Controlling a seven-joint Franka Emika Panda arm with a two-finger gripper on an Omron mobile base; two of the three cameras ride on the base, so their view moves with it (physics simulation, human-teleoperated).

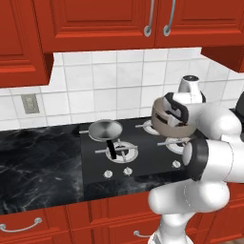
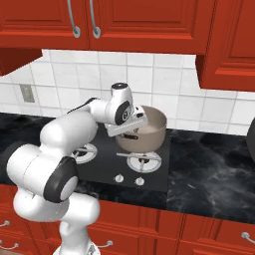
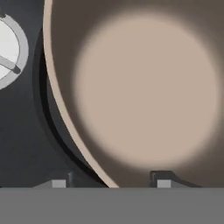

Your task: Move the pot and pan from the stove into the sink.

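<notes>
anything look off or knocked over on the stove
Nothing stands out. The small shiny silver pan and the wide beige-grey pot both sit upright on the black glass stove, nothing spilled. The gripper straddles the pot's rim.

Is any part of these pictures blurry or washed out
Hand view: the beige-grey deep metal pot is soft-edged, its pale floor a hazy bright patch. Left base view: the shiny silver shallow pan looks sharp. Right base view: evenly lit, without glare.
</notes>
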